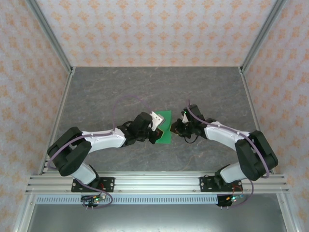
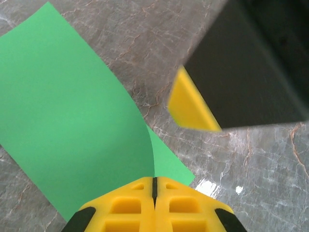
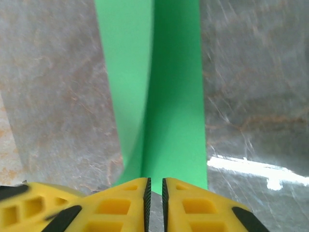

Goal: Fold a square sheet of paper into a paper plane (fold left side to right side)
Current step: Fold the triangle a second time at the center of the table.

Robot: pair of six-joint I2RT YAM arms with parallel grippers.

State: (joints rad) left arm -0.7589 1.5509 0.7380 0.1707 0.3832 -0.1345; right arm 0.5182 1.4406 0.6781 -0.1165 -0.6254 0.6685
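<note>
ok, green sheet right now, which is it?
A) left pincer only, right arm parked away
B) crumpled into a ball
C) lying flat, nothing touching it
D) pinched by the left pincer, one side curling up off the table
D: only the left pincer closes on an edge of the green sheet, and the wrist views show it bowing up off the table.

Bright, even light overall, white glare patches on the table (image 3: 251,169) (both wrist cams), close-up edges pretty blurry.
</note>
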